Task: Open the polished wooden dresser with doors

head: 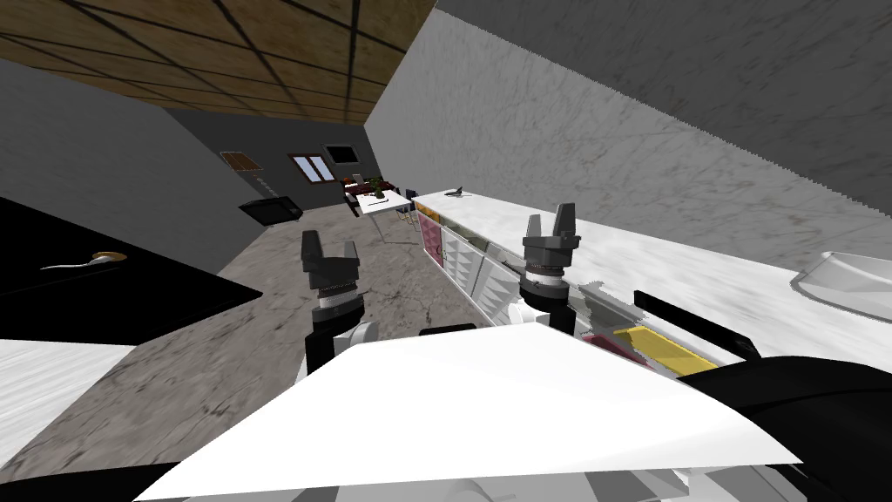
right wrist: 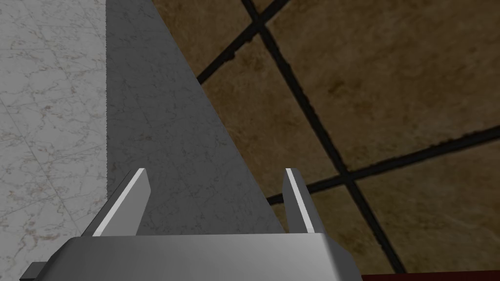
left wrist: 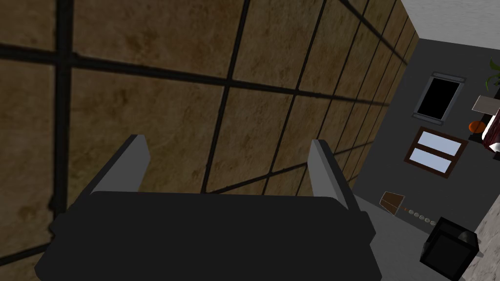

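No legible text, label, brand, number or sign is present in any view.

L hand [left wrist: 229, 141], fingers [left wrist: 129, 163] well apart, against brown dark-gridded panels [left wrist: 161, 107]; black box [left wrist: 447, 251] by grey wall [left wrist: 473, 53]
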